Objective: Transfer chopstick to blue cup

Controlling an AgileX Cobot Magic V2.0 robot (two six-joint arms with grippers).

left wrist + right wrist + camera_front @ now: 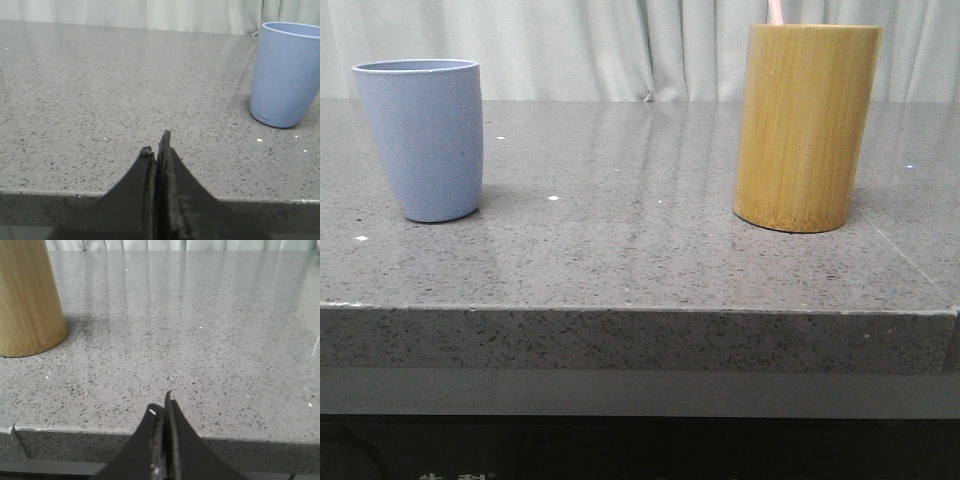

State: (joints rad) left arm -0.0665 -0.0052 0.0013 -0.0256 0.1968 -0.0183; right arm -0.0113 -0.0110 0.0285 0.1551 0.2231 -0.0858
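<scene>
The blue cup [421, 138] stands upright at the left of the grey stone table; it is also in the left wrist view, blue cup [283, 74]. A pale pink chopstick [775, 12] pokes out of the top of the tan bamboo cylinder [806, 125] at the right, most of its length hidden inside. My left gripper [156, 145] is shut with nothing in it, low over the table's front edge, well short of the cup. My right gripper [163, 402] is shut and empty too, at the front edge, apart from the bamboo cylinder [27, 297].
The speckled grey table [640, 260] has a thick front edge, and a pale curtain hangs behind it. Bare tabletop stretches between the cup and the bamboo cylinder.
</scene>
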